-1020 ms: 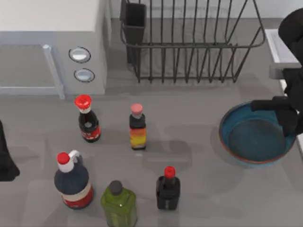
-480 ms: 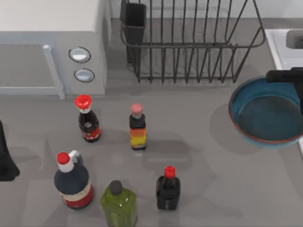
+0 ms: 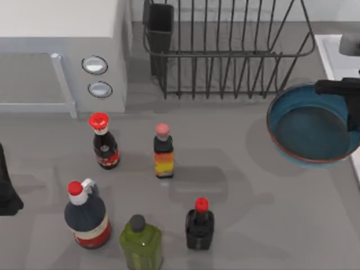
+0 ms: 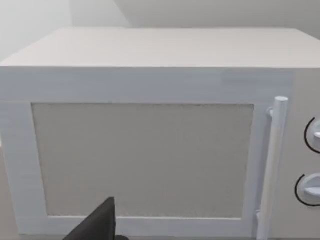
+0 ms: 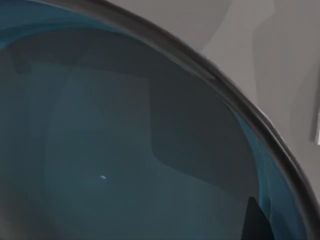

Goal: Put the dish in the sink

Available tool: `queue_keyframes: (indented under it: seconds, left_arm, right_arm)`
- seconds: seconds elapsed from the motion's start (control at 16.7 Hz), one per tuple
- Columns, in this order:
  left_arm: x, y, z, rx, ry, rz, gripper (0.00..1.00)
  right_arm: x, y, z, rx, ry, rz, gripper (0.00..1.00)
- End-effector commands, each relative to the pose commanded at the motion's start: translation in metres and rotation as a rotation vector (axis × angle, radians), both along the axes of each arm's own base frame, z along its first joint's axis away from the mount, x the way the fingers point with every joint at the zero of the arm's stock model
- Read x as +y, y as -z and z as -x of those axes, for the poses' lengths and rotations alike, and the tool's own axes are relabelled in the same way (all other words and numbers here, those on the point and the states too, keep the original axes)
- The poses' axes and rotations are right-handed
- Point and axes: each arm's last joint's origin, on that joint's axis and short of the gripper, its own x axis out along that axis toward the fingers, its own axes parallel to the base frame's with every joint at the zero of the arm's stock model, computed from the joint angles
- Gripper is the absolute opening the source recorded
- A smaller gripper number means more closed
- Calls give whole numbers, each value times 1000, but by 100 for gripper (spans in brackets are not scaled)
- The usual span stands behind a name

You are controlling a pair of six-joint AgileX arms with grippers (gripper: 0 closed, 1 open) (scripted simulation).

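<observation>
The dish (image 3: 306, 126), a shallow blue bowl with a reddish-brown rim, hangs tilted above the table at the right, its shadow falling on the grey top to its left. My right gripper (image 3: 352, 104) is shut on the dish's right rim, at the picture's right edge. The right wrist view looks into the dish (image 5: 125, 150) from close up, with one dark fingertip (image 5: 255, 222) against its inside. The sink (image 3: 333, 56), white with a raised rim, lies just behind the dish at the far right. My left arm (image 3: 5, 191) stays parked at the left edge.
A black wire dish rack (image 3: 225, 50) stands at the back, left of the sink. A white microwave (image 3: 62, 50) fills the back left. Several bottles stand in the front left half, the nearest to the dish a dark one with a red cap (image 3: 199, 225).
The dish has left the table, lifted by my right gripper and carried toward the back right. In the last half second it shifted slightly back and left. The left arm is still.
</observation>
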Motion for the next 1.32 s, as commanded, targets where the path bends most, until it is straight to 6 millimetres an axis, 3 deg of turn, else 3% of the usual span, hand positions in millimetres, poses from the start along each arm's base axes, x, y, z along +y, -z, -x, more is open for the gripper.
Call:
queue_keyframes:
  seconds: [0.3,0.54,0.72,0.96,1.32]
  left_arm:
    - [0,0,0,0,0,0,100]
    - [0,0,0,0,0,0,100]
    - [0,0,0,0,0,0,100]
    - [0,0,0,0,0,0,100]
    - [0,0,0,0,0,0,100]
  right_arm:
    - [-35,46,-17,-199,53,-164,0]
    - [-83,92,-22,-467,99,-251,0]
    - [-122,112,-12,-731,113,-252,0]
    - [-166,104,10,-1087,101,-154,0]
    - [-204,62,41,-1451,67,63,0]
